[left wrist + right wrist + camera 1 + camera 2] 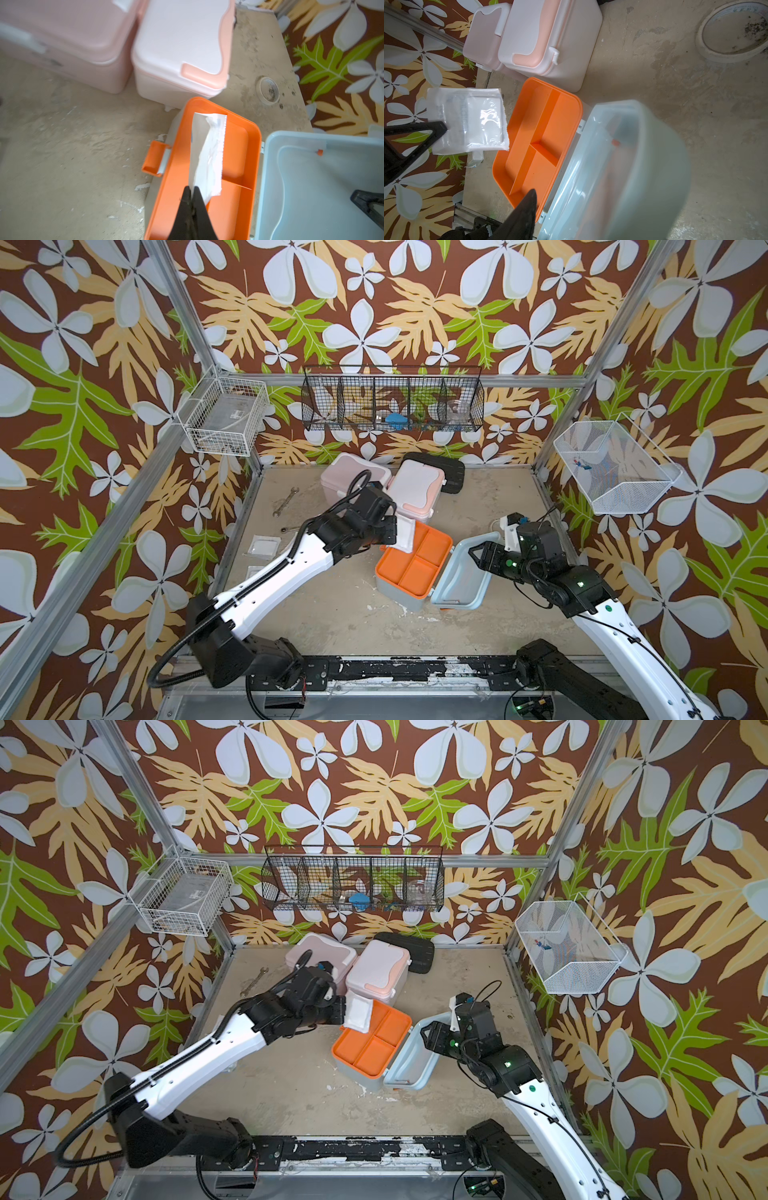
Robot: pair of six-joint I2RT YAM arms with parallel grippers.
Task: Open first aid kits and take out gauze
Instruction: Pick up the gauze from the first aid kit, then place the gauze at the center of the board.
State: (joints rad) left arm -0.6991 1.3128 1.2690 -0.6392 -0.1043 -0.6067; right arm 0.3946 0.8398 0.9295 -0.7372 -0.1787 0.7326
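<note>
Left gripper (192, 188) is pinched tight on one edge of a flat white gauze pad in a clear plastic packet (207, 149). The packet hangs free over the orange divided tray (428, 568) of the light blue plastic first aid kit (399, 599), near the centre of both top views. From the right wrist view the tray looks empty, so this is probably the last pad from this kit.

With only an edge held, the limp packet can swing or slip. It is best raised clear of the tray rim first, then carried smoothly toward the middle left of the frame, where another clear packet (264, 546) lies on the table. The jaws should part only once the packet rests flat.

Right gripper (478, 556) sits at the light blue open lid (461, 585) with one finger inside it; whether it actually clamps the lid I cannot tell. Steadying the lid there would keep it off the tray.

At upper centre, the pink plastic kit (345, 477) and the white-and-peach plastic kit (415, 489) have their lids down.
</note>
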